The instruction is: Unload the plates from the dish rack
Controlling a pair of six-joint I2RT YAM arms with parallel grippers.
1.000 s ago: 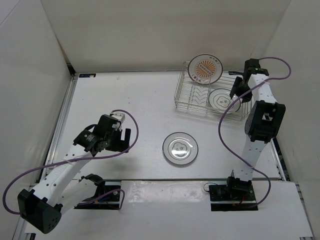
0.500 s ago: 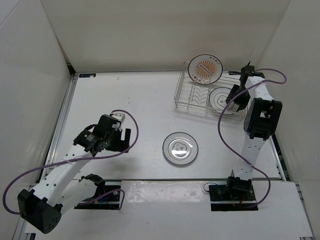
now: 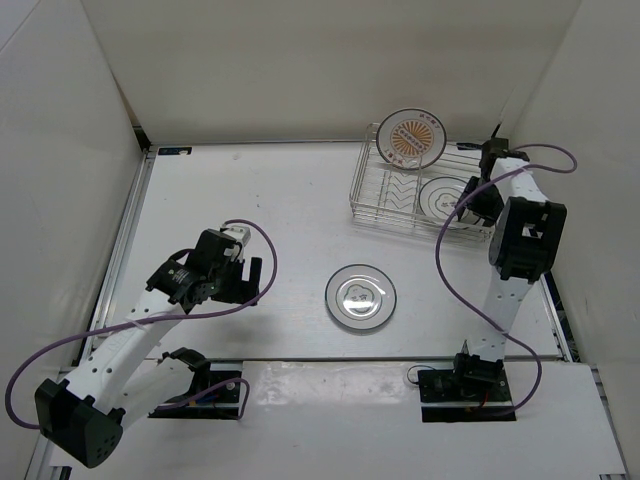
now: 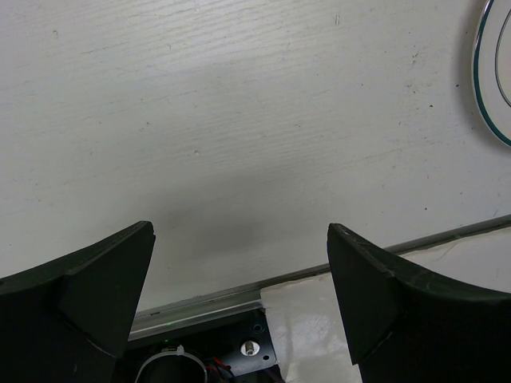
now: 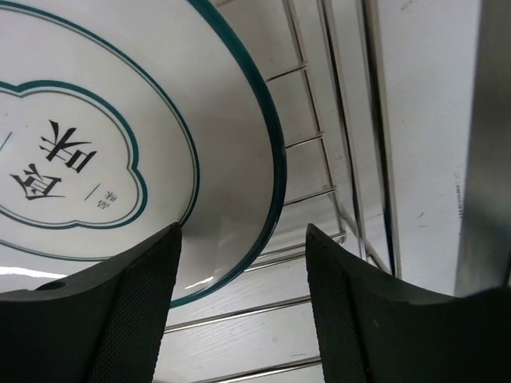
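Observation:
The silver wire dish rack [image 3: 395, 195] stands at the back right. A plate with an orange sunburst centre [image 3: 410, 136] stands upright at its far end. A white plate with a teal rim [image 3: 440, 196] lies in the rack's right part; it fills the right wrist view [image 5: 120, 152]. My right gripper [image 3: 472, 207] is open, low in the rack, its jaws straddling that plate's right rim. A third plate [image 3: 360, 297] lies flat on the table, its rim at the left wrist view's edge [image 4: 489, 80]. My left gripper [image 3: 250, 280] is open and empty over the table at left.
White walls enclose the table on three sides. The right arm's purple cable [image 3: 445, 260] loops beside the rack's near right corner. A metal rail [image 4: 215, 299] runs along the table's near edge below the left gripper. The rack wires [image 5: 319, 159] lie close around the right fingers.
My right gripper has dropped from above the rack's right edge down into the rack, to the teal-rimmed plate's right rim. The left arm and the plates have not moved.

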